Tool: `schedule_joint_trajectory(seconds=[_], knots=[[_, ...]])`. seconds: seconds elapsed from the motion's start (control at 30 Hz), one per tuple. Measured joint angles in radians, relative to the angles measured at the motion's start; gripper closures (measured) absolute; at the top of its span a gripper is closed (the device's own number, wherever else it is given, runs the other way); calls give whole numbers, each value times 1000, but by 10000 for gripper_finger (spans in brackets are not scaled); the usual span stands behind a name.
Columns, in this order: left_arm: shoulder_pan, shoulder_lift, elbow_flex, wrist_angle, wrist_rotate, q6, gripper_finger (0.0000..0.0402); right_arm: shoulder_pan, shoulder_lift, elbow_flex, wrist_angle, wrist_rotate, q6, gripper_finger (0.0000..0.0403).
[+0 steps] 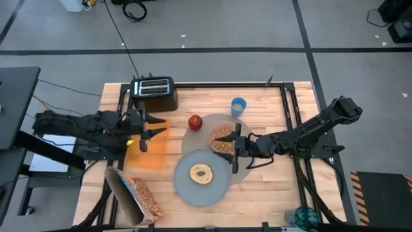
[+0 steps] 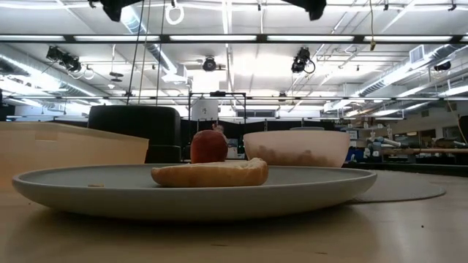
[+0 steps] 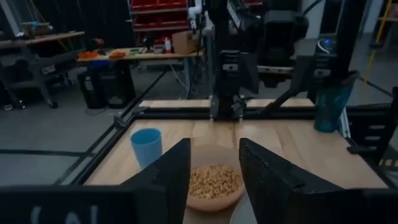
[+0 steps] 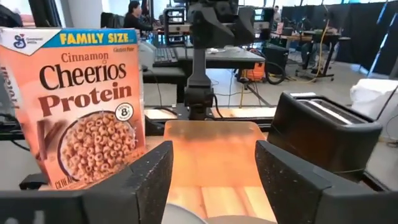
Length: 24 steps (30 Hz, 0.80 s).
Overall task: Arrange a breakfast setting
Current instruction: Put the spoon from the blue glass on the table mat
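A translucent pink bowl (image 1: pixel 222 139) of cereal stands on the round grey-tan mat (image 1: pixel 212 122). The grey plate (image 1: pixel 187 187) overlaps the mat's near edge and carries the bagel (image 1: pixel 201 173). The red apple (image 1: pixel 195 121) stands at the mat's far left rim, and the blue cup (image 1: pixel 239 106) stands beyond the mat. My right gripper (image 1: pixel 233 147) is open above the bowl and touches nothing. My left gripper (image 1: pixel 150 133) is open and empty above the orange board (image 1: pixel 151 154). No spoon shows.
A black toaster (image 1: pixel 154 91) stands at the far left of the table. A cereal box (image 1: pixel 132 193) stands at the near left corner and also shows in the right wrist view (image 4: pixel 74 106). Bare wood lies right of the mat and near the front edge.
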Motion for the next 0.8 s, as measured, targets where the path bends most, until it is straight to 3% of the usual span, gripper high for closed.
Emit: schedule_joint_trajectory(seconds=[0.27,0.5,0.67,0.8], knots=[[87,80,0,93,89,11,270,35,-117,-118,0,20,-2,183],[94,80,-5,133,90,26,245,72,-314,-230,-6,60,9,183],[94,84,-95,152,90,-30,241,40,-452,-345,-16,-15,34,188],[93,72,-173,278,90,-44,245,19,-512,-443,-9,-39,95,192]])
